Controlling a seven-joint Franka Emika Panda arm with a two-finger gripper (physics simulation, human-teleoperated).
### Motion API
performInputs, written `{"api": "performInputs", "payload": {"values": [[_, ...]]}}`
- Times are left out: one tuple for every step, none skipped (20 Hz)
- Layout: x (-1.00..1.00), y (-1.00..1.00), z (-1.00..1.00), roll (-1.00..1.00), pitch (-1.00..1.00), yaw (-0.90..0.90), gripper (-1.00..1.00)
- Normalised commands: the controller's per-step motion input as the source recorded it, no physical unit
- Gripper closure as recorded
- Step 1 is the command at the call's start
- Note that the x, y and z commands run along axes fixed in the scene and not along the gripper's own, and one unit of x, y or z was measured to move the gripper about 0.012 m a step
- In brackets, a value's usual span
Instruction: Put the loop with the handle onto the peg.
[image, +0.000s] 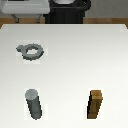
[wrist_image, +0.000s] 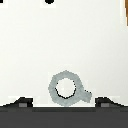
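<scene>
The loop with the handle (image: 30, 51) lies flat on the white table (image: 75, 60) toward the exterior view's left, a gray faceted ring with a short tab. The wrist view shows the loop (wrist_image: 66, 88) from above, between and just ahead of my gripper (wrist_image: 64, 103), whose two dark fingertips (wrist_image: 22, 103) stand wide apart, open and holding nothing. The peg (image: 33, 104), a dark gray upright cylinder with a lighter top, stands near the table's front on the exterior view's left, well apart from the loop. The exterior view shows the gripper at its top left edge.
A brown wooden block (image: 96, 104) stands near the front on the exterior view's right; its corner (wrist_image: 125, 7) shows in the wrist view. The robot's dark base (image: 65, 10) sits behind the table's far edge.
</scene>
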Motion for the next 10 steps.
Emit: {"api": "performInputs", "payload": {"values": [[0.00,-1.00,0.00,0.00,0.00,0.00,-1.00],[0.00,-1.00,0.00,0.00,0.00,0.00,-1.00],[0.00,-1.00,0.00,0.00,0.00,0.15,-1.00],[0.00,0.00,0.00,0.00,0.00,0.00,-1.00],[0.00,0.00,0.00,0.00,0.00,0.45,-1.00],[0.00,0.00,0.00,0.00,0.00,0.75,-1.00],[0.00,0.00,0.00,0.00,0.00,1.00,-1.00],[0.00,0.00,0.00,0.00,0.00,1.00,-1.00],[0.00,0.00,0.00,0.00,0.00,1.00,-1.00],[0.00,0.00,0.00,0.00,0.00,0.90,-1.00]]}}
